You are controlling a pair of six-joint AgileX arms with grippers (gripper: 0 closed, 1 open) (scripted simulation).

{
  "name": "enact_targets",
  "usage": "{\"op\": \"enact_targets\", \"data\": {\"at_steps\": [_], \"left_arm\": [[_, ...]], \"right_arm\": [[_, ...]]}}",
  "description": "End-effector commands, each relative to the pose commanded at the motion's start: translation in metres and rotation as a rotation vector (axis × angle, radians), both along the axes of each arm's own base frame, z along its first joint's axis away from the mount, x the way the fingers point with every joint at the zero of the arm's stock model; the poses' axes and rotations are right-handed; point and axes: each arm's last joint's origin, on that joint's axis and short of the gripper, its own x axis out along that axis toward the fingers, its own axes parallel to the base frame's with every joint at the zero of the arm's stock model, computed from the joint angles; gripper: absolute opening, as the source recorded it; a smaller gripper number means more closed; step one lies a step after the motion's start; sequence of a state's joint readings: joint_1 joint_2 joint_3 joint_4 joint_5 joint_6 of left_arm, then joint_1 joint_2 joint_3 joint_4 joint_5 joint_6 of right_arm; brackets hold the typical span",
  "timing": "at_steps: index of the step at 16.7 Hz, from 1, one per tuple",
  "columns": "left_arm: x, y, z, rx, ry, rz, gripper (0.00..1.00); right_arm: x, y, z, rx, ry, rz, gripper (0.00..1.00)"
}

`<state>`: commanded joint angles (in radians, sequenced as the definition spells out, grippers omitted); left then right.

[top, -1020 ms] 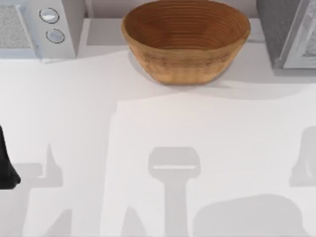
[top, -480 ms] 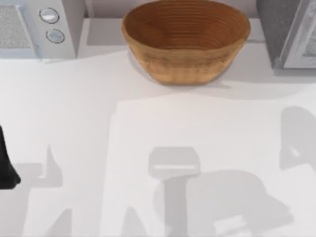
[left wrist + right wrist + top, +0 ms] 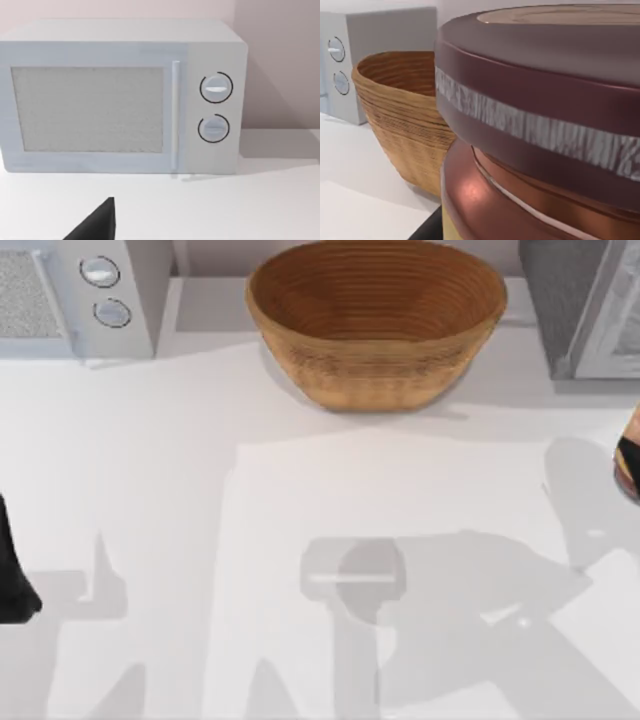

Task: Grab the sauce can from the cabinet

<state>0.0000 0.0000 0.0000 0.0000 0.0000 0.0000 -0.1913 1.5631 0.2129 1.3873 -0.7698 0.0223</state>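
In the right wrist view the sauce can (image 3: 545,125) is seen very close to the camera. Its dark maroon rim, a pale grey band below the rim and a tan lid centre can be made out. A strip of yellow label is seen low on the can, but no writing can be read on it. A dark part of the right gripper (image 3: 427,227) is seen at the foot of the can; whether the fingers are closed on the can cannot be told. In the top view a small dark and orange piece of the can (image 3: 630,465) is seen at the right edge of the white table (image 3: 200,490).

The left gripper (image 3: 15,580) is parked at the left edge of the table, and how far it is opened cannot be told.

Farther back, a woven brown basket (image 3: 376,320) is placed at the middle of the far side. A white microwave (image 3: 125,95) with two round knobs (image 3: 216,87) stands at the far left. A grey cabinet (image 3: 585,305) is seen at the far right.
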Motion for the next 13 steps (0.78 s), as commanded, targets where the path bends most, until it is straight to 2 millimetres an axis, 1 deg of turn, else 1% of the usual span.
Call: {"op": "enact_targets", "data": {"at_steps": [3,6,9,13], "left_arm": [[0.0,0.0,0.0,0.0,0.0,0.0,1.0],[0.0,0.0,0.0,0.0,0.0,0.0,1.0],[0.0,0.0,0.0,0.0,0.0,0.0,1.0],[0.0,0.0,0.0,0.0,0.0,0.0,1.0]], "right_arm": [[0.01,-0.006,-0.027,0.001,0.011,0.086,0.0],[0.013,-0.01,-0.047,0.002,0.019,0.143,0.0],[0.013,-0.012,-0.056,0.002,0.021,0.168,0.0],[0.013,-0.012,-0.056,0.002,0.021,0.169,0.0]]}}
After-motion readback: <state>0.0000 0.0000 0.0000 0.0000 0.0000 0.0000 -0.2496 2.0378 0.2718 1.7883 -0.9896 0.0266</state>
